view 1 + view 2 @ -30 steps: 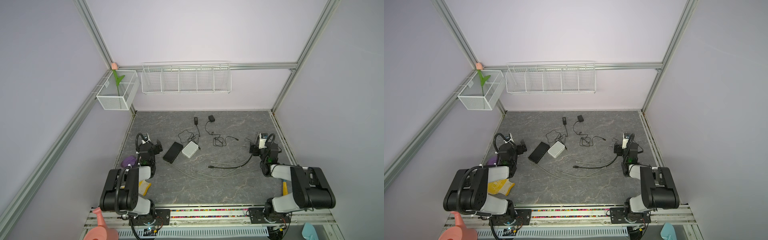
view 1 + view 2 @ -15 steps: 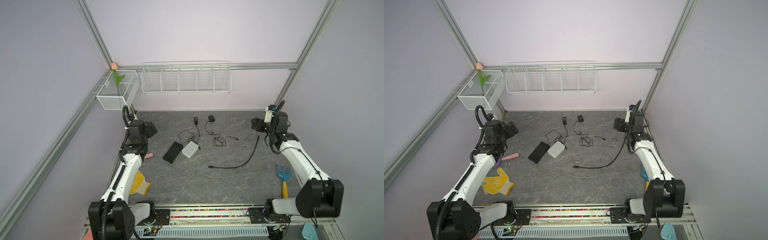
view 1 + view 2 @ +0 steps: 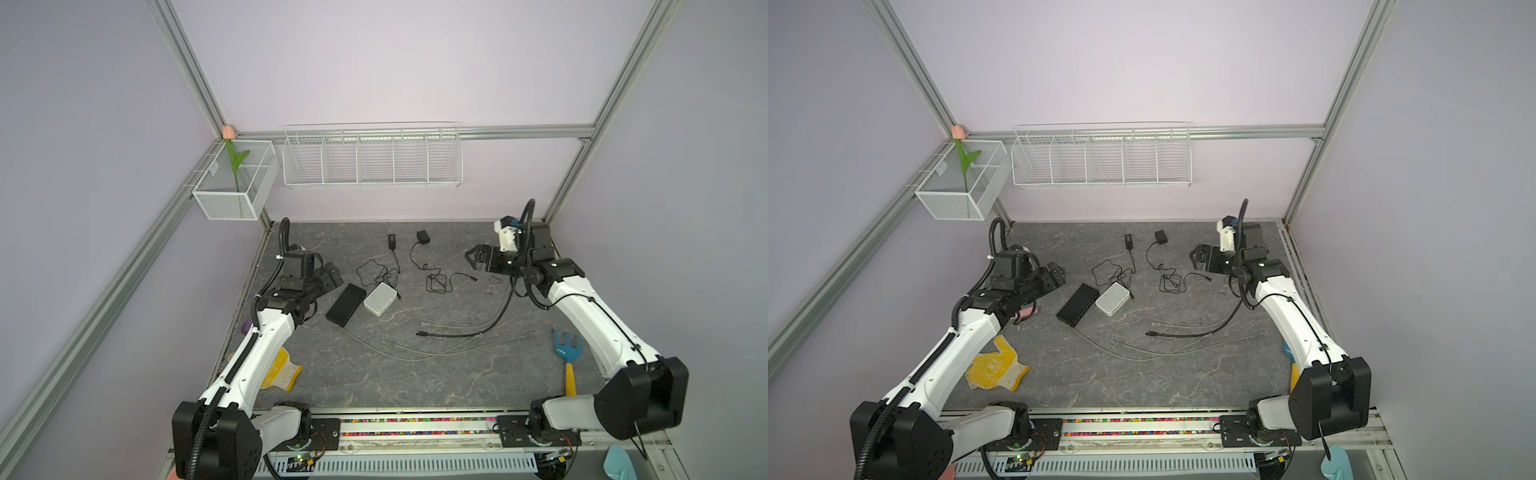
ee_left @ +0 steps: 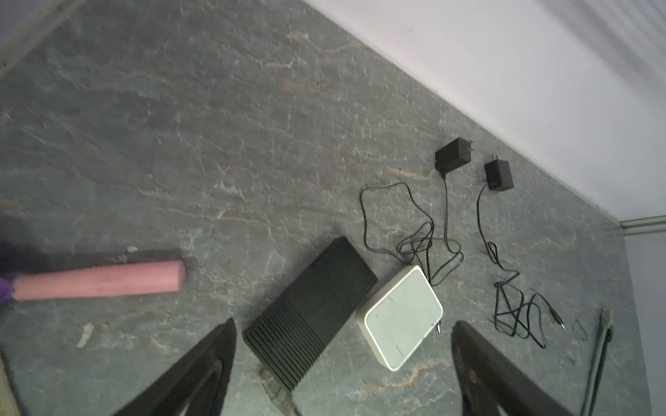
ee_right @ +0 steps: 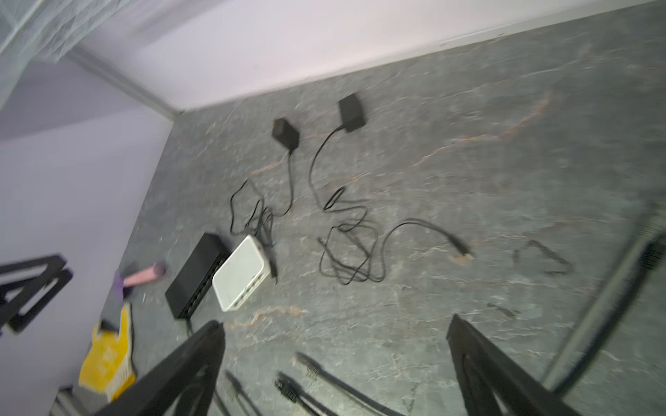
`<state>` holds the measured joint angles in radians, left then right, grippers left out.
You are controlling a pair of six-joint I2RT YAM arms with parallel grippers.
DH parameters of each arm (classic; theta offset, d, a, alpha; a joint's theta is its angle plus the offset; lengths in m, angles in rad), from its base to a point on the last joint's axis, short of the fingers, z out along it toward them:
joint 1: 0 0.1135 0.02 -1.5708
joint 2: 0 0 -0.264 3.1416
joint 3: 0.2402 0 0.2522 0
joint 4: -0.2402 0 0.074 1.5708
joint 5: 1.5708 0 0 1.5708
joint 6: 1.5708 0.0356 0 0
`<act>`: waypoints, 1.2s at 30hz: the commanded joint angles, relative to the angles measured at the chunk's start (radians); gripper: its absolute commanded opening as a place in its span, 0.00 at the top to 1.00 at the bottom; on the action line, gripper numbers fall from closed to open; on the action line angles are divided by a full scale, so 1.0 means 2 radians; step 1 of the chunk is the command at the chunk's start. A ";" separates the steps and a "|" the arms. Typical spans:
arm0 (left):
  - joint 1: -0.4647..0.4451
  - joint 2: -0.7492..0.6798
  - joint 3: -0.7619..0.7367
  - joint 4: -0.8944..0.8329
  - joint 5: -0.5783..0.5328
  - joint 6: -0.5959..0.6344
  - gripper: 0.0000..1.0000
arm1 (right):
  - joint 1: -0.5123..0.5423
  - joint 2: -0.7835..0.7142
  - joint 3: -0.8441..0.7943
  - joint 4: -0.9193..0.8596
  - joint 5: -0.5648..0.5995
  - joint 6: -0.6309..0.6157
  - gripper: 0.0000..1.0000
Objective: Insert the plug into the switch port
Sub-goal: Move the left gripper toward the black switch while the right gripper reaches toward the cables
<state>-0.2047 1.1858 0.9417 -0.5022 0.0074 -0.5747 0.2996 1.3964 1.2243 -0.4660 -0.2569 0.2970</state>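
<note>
bench [image 3: 374, 386]: dark stone-look top, cables and clutter spread across it
yellow glove [image 3: 994, 370]: flat, near-left, beside the left arm
blue rake [image 3: 566, 351]: near-right edge, yellow handle pointing to the front, beside the right arm
grey cable [image 4: 283, 398]: clear plug right at the near end of the black switch; can't tell if it's seated. The rest loops across mid bench
black cable plug [image 3: 419, 333]: loose on the bench, centre, well apart from the switch; the cable curves off right
black switch [image 3: 344, 304]: flat, left of centre, just beside the white box [image 3: 380, 298]
pink-handled tool [image 4: 101, 282]: on the bench left of the switch, purple end near the left arm
left hand [image 3: 334, 276]: jaws wide apart, empty, just left of the switch
right hand [image 3: 471, 258]: jaws wide apart, empty, far right, clear of every plug
slim adapter [image 3: 392, 241]: near the back wall, thin lead tangled toward the white box
square adapter [image 3: 423, 237]: beside it, its lead coiled, barrel tip free
wire rack [image 3: 372, 183]: on the back wall
mesh basket [image 3: 226, 205]: far-left corner, holds a fake tulip [image 3: 237, 166]
</note>
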 commanded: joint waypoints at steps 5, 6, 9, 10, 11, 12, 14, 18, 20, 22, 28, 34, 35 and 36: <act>-0.002 0.058 0.007 -0.061 0.043 -0.012 0.09 | 0.107 0.031 0.011 -0.043 -0.034 -0.061 0.16; -0.002 0.073 0.012 -0.070 0.042 -0.008 0.11 | 0.123 0.032 0.006 -0.035 -0.033 -0.068 0.18; -0.002 0.099 0.029 -0.084 0.055 -0.008 0.15 | 0.176 0.026 -0.012 -0.010 0.006 -0.102 0.18; -0.003 0.099 0.025 -0.073 0.058 -0.014 0.16 | 0.187 0.026 -0.016 -0.005 0.016 -0.106 0.18; -0.003 0.095 0.020 -0.063 0.059 -0.022 0.16 | 0.195 0.030 -0.020 0.000 0.026 -0.104 0.19; -0.003 0.090 0.015 -0.050 0.063 -0.026 0.17 | 0.199 0.035 -0.023 0.001 0.032 -0.098 0.19; -0.004 0.076 -0.001 -0.016 0.063 -0.030 0.17 | 0.203 0.049 -0.025 -0.002 0.061 -0.079 0.21; -0.004 0.072 -0.009 0.006 0.035 -0.009 0.17 | 0.216 0.066 -0.052 0.014 0.110 -0.050 0.31; -0.004 0.075 -0.015 0.008 0.019 0.006 0.17 | 0.224 0.065 -0.082 0.052 0.102 -0.044 0.31; -0.004 0.073 -0.029 0.018 0.007 0.013 0.17 | 0.233 0.064 -0.105 0.082 0.105 -0.039 0.31; -0.004 0.083 -0.026 0.007 0.019 0.040 0.11 | 0.257 0.056 -0.120 0.078 0.142 -0.033 0.31; -0.004 0.156 0.016 -0.021 0.016 0.071 0.06 | 0.261 0.031 -0.129 0.073 0.148 -0.044 0.30; -0.004 0.171 0.022 -0.016 0.022 0.077 0.06 | 0.261 0.026 -0.130 0.073 0.148 -0.048 0.30; -0.004 0.188 0.031 -0.016 0.028 0.085 0.06 | 0.261 0.022 -0.130 0.071 0.145 -0.053 0.30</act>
<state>-0.2100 1.4979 0.9558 -0.5179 0.0463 -0.4637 0.8143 1.4910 0.9852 -0.3386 0.0158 0.2089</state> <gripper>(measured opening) 0.939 0.697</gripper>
